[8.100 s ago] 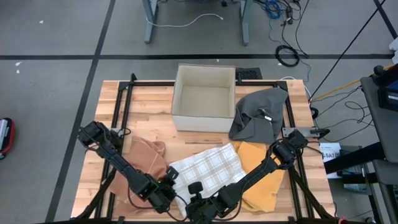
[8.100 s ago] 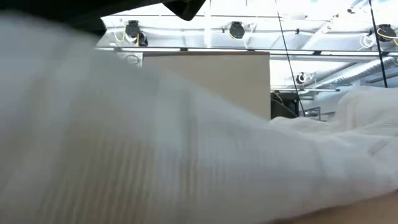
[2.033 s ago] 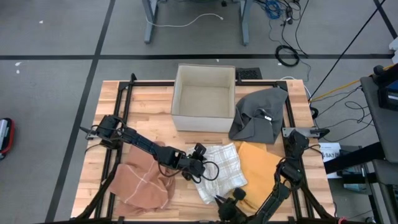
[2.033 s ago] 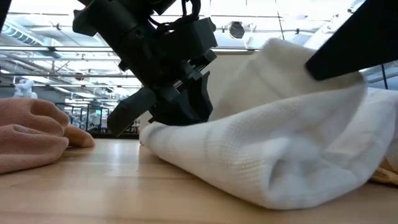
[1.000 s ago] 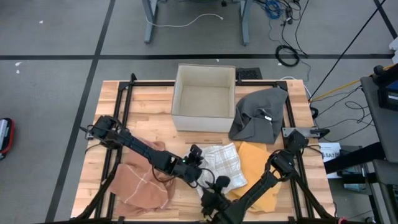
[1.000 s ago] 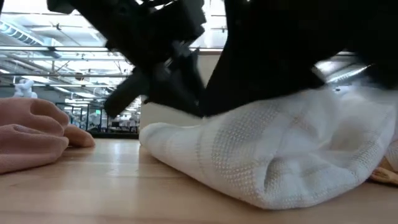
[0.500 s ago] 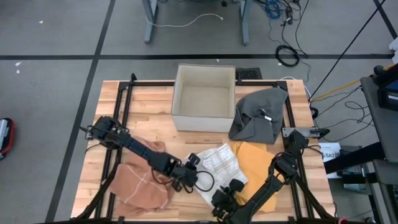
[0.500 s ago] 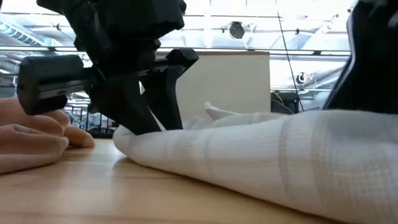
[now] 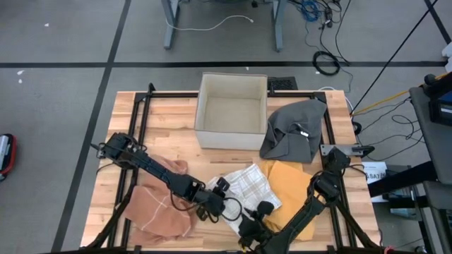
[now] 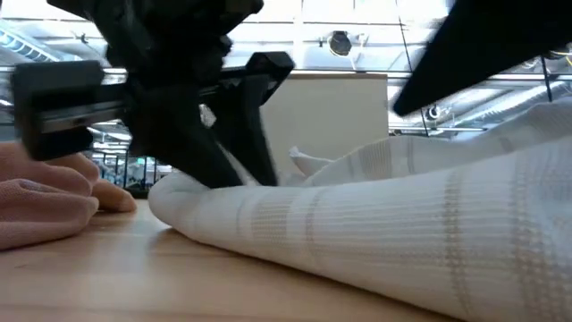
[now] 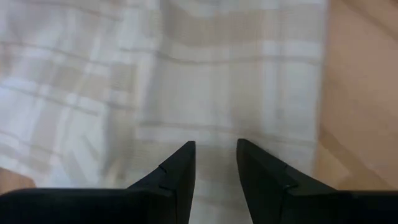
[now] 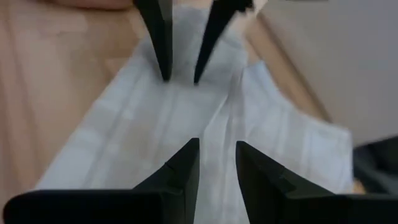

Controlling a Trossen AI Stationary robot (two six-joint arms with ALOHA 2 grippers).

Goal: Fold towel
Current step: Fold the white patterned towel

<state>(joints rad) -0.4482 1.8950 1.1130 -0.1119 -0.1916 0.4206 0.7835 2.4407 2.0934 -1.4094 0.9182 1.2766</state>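
Left pincer drawn back, part open over checked towel.

Two dark, slim, jointed arms. Left gripper: matte black fingers tapering to points (angular, faceted). Right gripper: same black wedge fingers. Thin black cables looped behind jaws.

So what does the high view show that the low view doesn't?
Only the high view shows the whole table: the open box, grey cloth, yellow cloth, and both arms reaching the checked towel. Only the low view shows the towel's fold bulging off the wood, level with the tabletop. Both show the towel, the pink cloth beside it, and the left gripper at its edge.
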